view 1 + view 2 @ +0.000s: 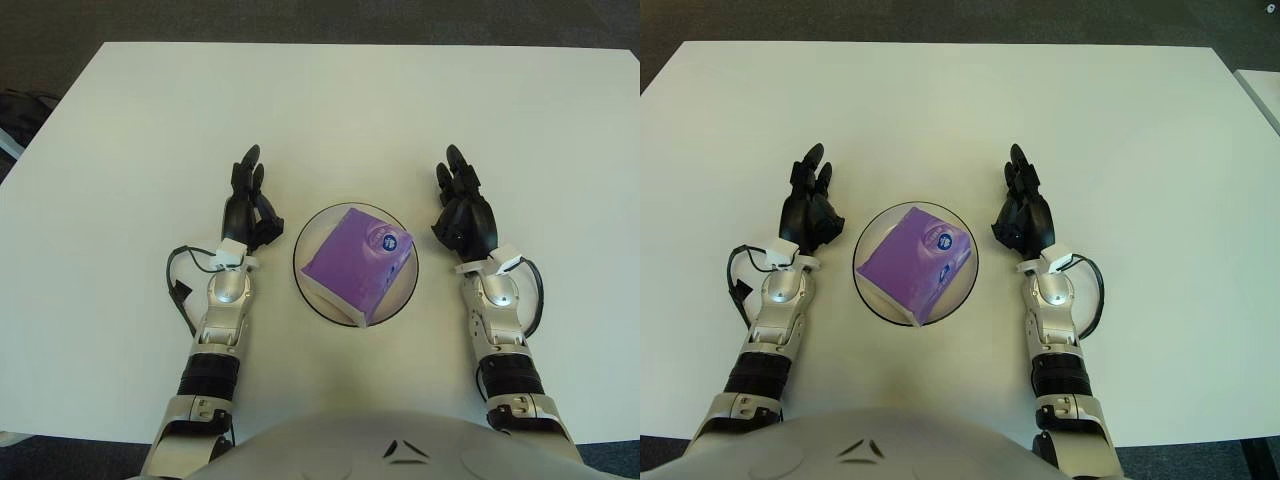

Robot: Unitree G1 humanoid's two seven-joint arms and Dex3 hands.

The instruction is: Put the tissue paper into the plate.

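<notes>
A purple tissue pack point(357, 262) lies inside the round white plate point(306, 285) with a dark rim, near the table's front middle. Neither hand touches the pack or the plate. My left hand point(247, 195) shows to the left of the plate with its black fingers stretched out and holding nothing. To the right of the plate my right hand point(461, 205) has relaxed fingers that grasp nothing.
The white table point(330, 110) stretches far beyond the hands. Its left edge borders a dark floor with a dark object point(18, 112) at the far left.
</notes>
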